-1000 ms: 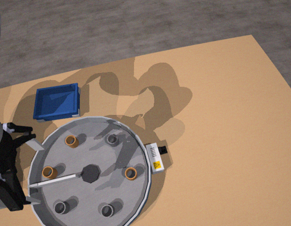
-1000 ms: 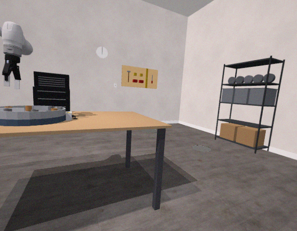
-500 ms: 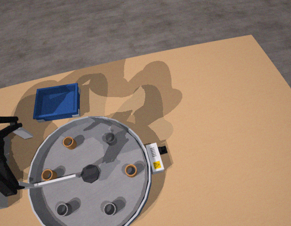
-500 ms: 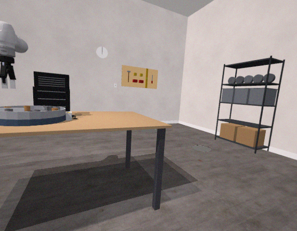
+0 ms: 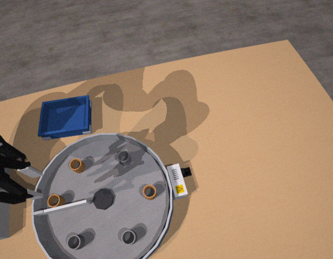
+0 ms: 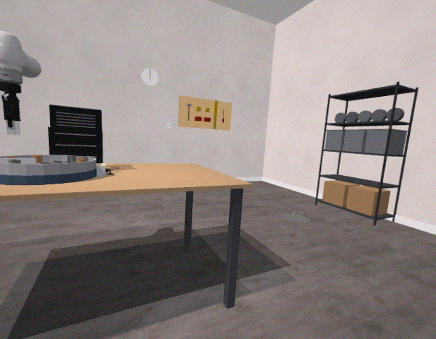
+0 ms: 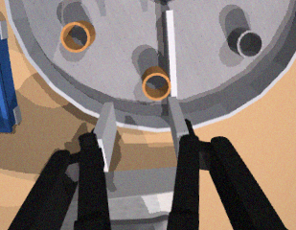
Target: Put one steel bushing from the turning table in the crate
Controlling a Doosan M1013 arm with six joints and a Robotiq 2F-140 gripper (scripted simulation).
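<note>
The turning table (image 5: pixel 133 207) (image 6: pixel 46 169) (image 7: pixel 116 72) bears three steel bushings: one (image 5: pixel 123 156) at the back, one (image 5: pixel 74 241) (image 7: pixel 245 43) at the front left and one (image 5: pixel 128 237) at the front right. Three copper-coloured bushings stand there too, one (image 5: pixel 55 200) (image 7: pixel 156 84) beside the white bar. The blue crate (image 5: pixel 66 131) (image 7: pixel 4 79) is behind the turning table and looks empty. My gripper (image 5: pixel 39 185) (image 6: pixel 13 128) (image 7: pixel 141 112) hangs above the turning table's left edge, partly open, with nothing between its fingers.
A white bar (image 5: pixel 66 205) (image 7: pixel 171 53) runs from the dark hub (image 5: pixel 103 198) to the rim. A white box (image 5: pixel 176 179) (image 6: pixel 101 170) with a warning label sits at the rim's right. A grey block (image 5: pixel 1 220) stands left of the rim.
</note>
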